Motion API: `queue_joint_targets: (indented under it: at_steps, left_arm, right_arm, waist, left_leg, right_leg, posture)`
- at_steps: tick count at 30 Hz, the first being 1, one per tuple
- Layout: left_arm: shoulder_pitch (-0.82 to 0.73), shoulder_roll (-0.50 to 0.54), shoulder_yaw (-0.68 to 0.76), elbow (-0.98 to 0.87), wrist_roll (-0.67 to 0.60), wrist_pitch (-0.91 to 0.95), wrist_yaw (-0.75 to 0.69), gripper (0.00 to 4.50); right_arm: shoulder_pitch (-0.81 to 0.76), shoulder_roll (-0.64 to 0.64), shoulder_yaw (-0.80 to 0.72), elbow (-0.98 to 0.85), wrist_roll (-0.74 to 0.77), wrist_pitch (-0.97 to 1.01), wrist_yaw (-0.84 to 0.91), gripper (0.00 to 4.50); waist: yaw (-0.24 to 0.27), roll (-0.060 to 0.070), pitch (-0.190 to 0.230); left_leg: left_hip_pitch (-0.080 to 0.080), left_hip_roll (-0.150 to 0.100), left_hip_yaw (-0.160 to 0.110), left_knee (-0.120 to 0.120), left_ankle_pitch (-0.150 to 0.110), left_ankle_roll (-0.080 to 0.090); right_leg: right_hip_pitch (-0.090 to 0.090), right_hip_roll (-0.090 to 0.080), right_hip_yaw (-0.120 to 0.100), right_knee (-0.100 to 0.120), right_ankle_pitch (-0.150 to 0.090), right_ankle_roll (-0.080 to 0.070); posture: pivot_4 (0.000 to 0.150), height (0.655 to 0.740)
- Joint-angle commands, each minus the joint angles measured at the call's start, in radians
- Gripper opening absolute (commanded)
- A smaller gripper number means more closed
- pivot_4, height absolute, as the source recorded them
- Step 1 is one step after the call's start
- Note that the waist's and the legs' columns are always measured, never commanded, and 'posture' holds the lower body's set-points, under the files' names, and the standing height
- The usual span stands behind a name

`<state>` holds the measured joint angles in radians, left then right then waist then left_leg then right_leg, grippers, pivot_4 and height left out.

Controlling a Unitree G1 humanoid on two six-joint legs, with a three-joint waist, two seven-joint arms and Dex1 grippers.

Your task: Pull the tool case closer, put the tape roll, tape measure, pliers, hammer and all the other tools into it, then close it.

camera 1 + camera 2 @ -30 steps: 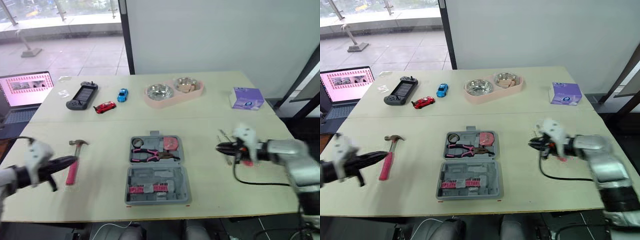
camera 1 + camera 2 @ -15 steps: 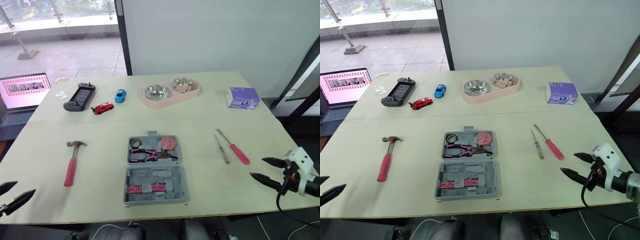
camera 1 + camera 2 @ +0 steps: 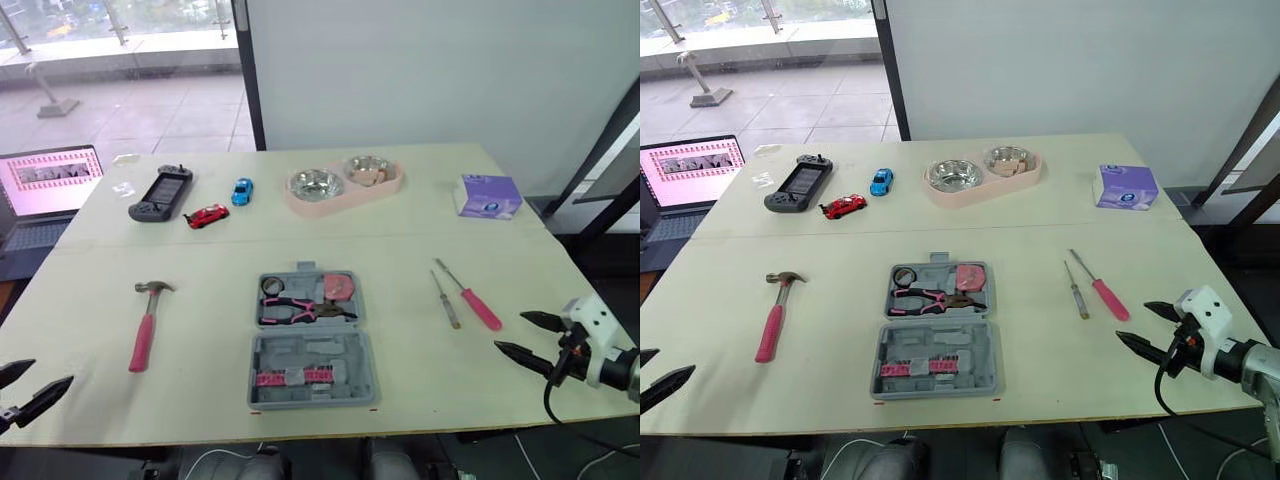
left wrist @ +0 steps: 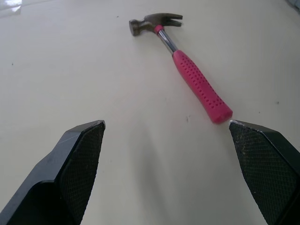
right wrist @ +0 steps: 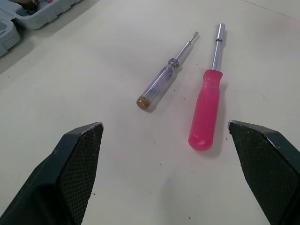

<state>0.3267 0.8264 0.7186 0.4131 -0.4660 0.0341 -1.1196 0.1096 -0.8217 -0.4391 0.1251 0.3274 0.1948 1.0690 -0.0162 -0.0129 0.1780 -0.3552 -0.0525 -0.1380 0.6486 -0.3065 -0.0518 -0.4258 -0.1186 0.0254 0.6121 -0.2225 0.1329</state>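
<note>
The tool case (image 3: 312, 340) lies open in the middle of the desk (image 3: 200, 260), close to the near edge. The pliers (image 3: 305, 311), tape roll (image 3: 272, 286) and tape measure (image 3: 343, 286) are already seated in its far half. The loose tools appear to be the work in hand.

The left hand (image 3: 52, 371) hovers at the near left corner with its fingers spread wide and nothing between them. The right hand (image 3: 509, 332) hovers at the near right edge, equally wide and empty.

The hammer (image 3: 146, 325) lies left of the case and well apart from it. Its long axis runs roughly away from the robot, with the metal head at the far end and the butt of the pink grip nearest the left hand.

The left hand would do best to close across the pink grip, square to that axis and toward the head end. That way the heavy head is less likely to swing the tool down on lifting.

Right of the case lie a pink screwdriver (image 3: 470, 298) and a clear-handled screwdriver (image 3: 445, 300), side by side but not touching. Both are angled with their handles toward the right hand and their blades pointing away and slightly leftward.

Taking one at a time by the handle seems safer than trapping both. They are thin and lie flat on the desk, so the fingertips will need to come down low on either side.
</note>
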Motion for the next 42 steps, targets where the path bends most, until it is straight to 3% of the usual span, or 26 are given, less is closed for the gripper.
queue_joint_targets:
  at_steps: [1, 9, 14, 20, 28, 42]
  left_arm:
    - [-0.007, -0.010, -0.007, -0.052, -0.005, 0.004, 0.030, 4.42]
    - [-0.011, -0.057, -0.085, -0.243, -0.034, 0.085, 0.049, 4.42]
    - [-0.028, -0.078, -0.208, -0.499, -0.072, 0.171, 0.041, 4.42]
    - [-0.060, -0.095, -0.350, -0.707, -0.107, 0.205, 0.013, 4.42]
    - [-0.140, -0.108, -0.436, -0.778, -0.117, 0.167, -0.025, 4.42]
    - [-0.115, -0.072, -0.466, -0.871, -0.133, 0.246, -0.010, 4.42]
  right_arm:
    - [-0.012, 0.014, 0.002, -0.010, -0.005, -0.032, -0.045, 4.50]
    - [0.056, 0.102, 0.031, -0.254, 0.016, 0.120, -0.222, 4.50]
    - [0.024, 0.205, 0.102, -0.497, -0.007, 0.345, -0.468, 4.50]
    - [-0.079, 0.331, 0.228, -0.606, -0.103, 0.597, -0.744, 4.50]
    - [-0.244, 0.477, 0.281, -0.458, -0.160, 0.704, -0.917, 4.50]
    - [-0.407, 0.502, 0.264, -0.122, -0.168, 0.630, -0.931, 4.50]
  waist:
    - [0.000, 0.000, 0.000]
    - [0.003, 0.000, 0.000]
    - [0.004, 0.000, -0.001]
    - [0.004, 0.000, -0.001]
    - [0.000, 0.001, -0.001]
    - [-0.004, 0.002, -0.001]
  left_leg:
    - [0.000, 0.000, 0.000, 0.000, 0.000, 0.000]
    - [0.000, 0.000, 0.000, 0.000, 0.000, 0.000]
    - [0.000, 0.000, -0.001, 0.000, 0.000, 0.000]
    - [-0.001, 0.000, -0.001, 0.000, 0.000, 0.000]
    - [0.000, -0.001, -0.001, 0.000, 0.000, 0.000]
    - [0.000, 0.000, -0.001, 0.000, 0.000, 0.000]
  right_leg:
    - [0.000, 0.000, 0.000, 0.000, 0.000, 0.001]
    - [0.000, 0.000, 0.000, 0.000, 0.001, 0.001]
    - [0.000, 0.000, 0.000, 0.000, 0.001, 0.001]
    - [-0.001, 0.000, 0.001, 0.000, 0.001, 0.001]
    - [-0.001, 0.000, 0.001, 0.000, 0.000, -0.002]
    - [-0.001, 0.001, 0.001, 0.000, 0.001, 0.000]
  posture:
    - [0.150, 0.7360]
    - [0.150, 0.7360]
    - [0.150, 0.7360]
    - [0.150, 0.7360]
    - [0.150, 0.7360]
    - [0.150, 0.7360]
